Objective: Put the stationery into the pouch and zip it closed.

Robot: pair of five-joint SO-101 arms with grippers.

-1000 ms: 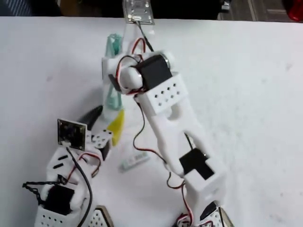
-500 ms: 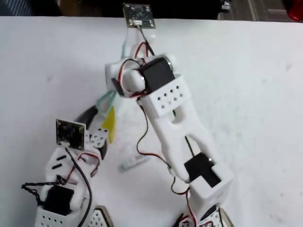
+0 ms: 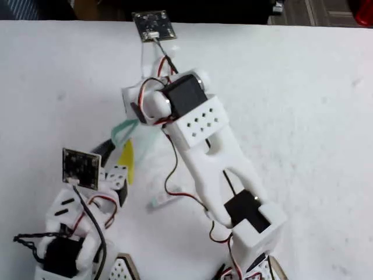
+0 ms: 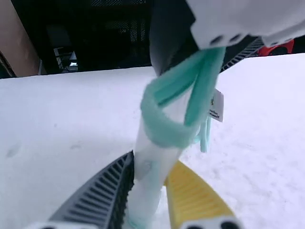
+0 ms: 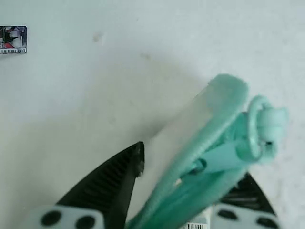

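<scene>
Clear plastic pouch (image 4: 147,183), matt table (image 3: 303,116)

white bench (image 3: 303,105) under me, a small printed card (image 5: 13,39) flat on it, something red (image 3: 364,11) past its far edge

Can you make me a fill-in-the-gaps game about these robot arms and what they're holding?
The left gripper has one black finger and one ____ finger.
The pouch sits ____ those two fingers.
The table under the arms is the colour ____.
Missing words: yellow, between, white.
</scene>
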